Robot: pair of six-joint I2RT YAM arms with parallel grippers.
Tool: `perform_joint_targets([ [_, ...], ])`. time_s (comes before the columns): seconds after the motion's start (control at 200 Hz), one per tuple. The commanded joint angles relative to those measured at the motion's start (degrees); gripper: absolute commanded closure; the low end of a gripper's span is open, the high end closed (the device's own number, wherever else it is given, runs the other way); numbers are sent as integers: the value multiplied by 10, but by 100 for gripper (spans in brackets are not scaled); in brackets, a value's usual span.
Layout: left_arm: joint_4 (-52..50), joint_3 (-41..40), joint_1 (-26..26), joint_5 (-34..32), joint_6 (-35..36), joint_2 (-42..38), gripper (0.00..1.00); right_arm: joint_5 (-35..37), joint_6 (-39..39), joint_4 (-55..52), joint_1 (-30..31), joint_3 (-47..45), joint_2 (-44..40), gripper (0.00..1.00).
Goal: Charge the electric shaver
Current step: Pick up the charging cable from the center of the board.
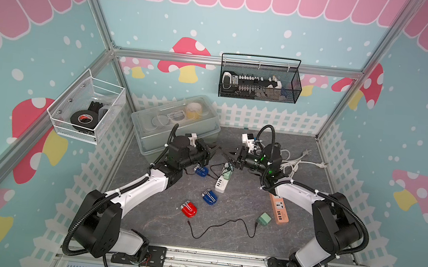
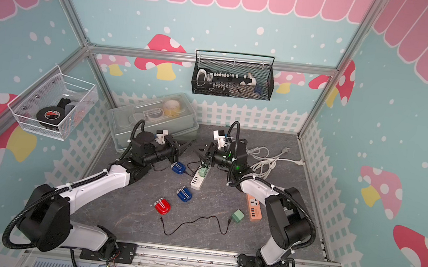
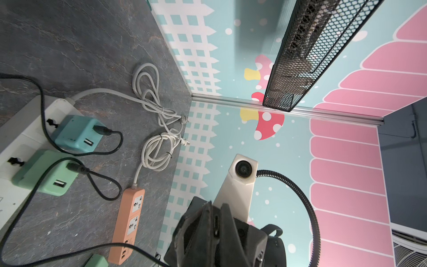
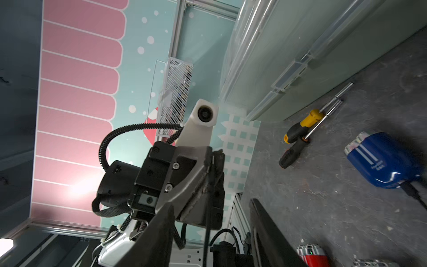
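Because it takes no part in the charging, the clear storage box (image 1: 152, 138) stands apart, to the left of the white power strip (image 1: 221, 185) and behind it. Left of the strip and nearer to the robot lies a red shaver (image 1: 189, 209) with no cable in it. Just to the left of the strip lies the blue shaver (image 1: 201, 170), and a black cable sits in its end, so I judge that the connection the task asks for is made, or nearly. The left gripper (image 1: 213, 149) hovers above this shaver, up and left of the strip, with its jaws pressed together. In the right wrist view a thin dark line hangs near its tips, but I cannot tell whether it is pinched there. A second blue shaver (image 1: 209, 196) lies just in front of the strip, also without cable. On the strip itself two cube adapters are plugged in, a teal one (image 3: 76, 136) and a green one (image 3: 46, 173), each with a black cable in its side. Which cable feeds the shaver I cannot follow. Over the far end of the strip the right gripper (image 1: 228, 157) hangs in the air, jaws half open and closing, with that thin dark line between them. Well to the right of the strip lie a loose green adapter (image 1: 264, 218) and, beside it, the orange power strip (image 1: 279, 211), and nothing is plugged into that strip.
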Motion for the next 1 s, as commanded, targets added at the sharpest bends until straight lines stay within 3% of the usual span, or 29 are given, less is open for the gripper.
perform_joint_targets([
  [0.0, 27, -9, -7, -20, -17, -2, 100, 18, 61, 73, 8, 23, 5, 51],
  [0.185, 44, -18, -13, -24, -24, 3, 100, 29, 94, 71, 8, 47, 23, 63],
  [0.39, 48, -19, -13, -27, -24, 2, 100, 34, 78, 24, 8, 38, 18, 68],
  [0.705, 46, -22, -16, -28, -24, 2, 100, 41, 78, 10, 8, 39, 21, 86],
  [0.991, 41, -25, -16, -25, -23, -7, 100, 45, 68, -19, 8, 42, 18, 94],
])
